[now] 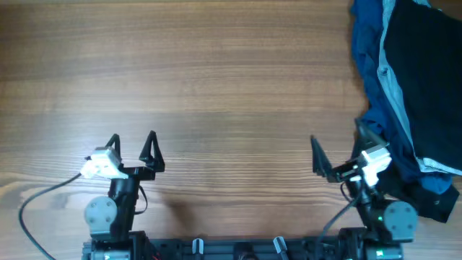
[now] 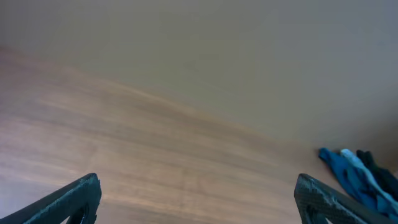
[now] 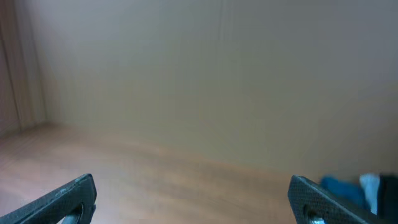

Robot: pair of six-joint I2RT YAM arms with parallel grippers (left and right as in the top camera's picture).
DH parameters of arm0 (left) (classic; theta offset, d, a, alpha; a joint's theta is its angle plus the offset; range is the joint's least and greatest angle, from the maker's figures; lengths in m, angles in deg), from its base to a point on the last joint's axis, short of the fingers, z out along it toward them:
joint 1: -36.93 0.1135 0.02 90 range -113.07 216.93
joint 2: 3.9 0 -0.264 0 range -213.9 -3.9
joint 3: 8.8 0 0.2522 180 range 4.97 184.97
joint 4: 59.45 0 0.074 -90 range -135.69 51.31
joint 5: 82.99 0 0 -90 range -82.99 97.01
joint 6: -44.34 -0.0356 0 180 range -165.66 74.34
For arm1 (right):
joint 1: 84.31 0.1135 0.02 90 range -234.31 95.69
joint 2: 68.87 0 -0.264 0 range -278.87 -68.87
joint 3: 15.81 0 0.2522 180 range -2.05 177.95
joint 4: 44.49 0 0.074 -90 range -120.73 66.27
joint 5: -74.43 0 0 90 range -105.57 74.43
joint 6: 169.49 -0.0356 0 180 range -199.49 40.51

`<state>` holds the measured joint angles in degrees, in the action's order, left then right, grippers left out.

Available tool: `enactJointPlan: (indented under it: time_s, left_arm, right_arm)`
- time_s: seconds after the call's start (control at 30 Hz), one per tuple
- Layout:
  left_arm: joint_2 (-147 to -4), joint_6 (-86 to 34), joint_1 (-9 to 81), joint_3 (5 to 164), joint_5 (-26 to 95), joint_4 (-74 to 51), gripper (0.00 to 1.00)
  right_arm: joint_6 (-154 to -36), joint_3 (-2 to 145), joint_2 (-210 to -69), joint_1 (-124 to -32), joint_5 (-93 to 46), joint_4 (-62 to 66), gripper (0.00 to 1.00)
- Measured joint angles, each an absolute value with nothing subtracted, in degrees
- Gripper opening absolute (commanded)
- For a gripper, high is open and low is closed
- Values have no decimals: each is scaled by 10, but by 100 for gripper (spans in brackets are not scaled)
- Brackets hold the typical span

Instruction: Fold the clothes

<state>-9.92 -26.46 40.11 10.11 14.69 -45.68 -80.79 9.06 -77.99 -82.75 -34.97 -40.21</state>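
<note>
A pile of clothes [image 1: 404, 87] lies at the table's right edge: dark blue fabric, a pale blue strip and a black garment on top. It also shows at the far right of the left wrist view [image 2: 360, 177] and of the right wrist view [image 3: 348, 190]. My left gripper [image 1: 132, 148] is open and empty near the front left of the table [image 1: 216, 87]. My right gripper [image 1: 338, 155] is open and empty near the front right, its right finger close to the pile's edge. Both wrist views show open jaws over bare wood.
The arm bases and a cable [image 1: 43, 209] sit along the front edge. The pile ends short of the right arm's base at the front right corner. A plain wall rises behind the table in the wrist views.
</note>
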Motion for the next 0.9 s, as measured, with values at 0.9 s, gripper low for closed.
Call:
enactJointPlan:
  time_s: [0.9]
  left_arm:
    - [-723,-319,401,687,233,-97,100]
  right_arm:
    - [-734,942,-1550,-836,-355,44,100]
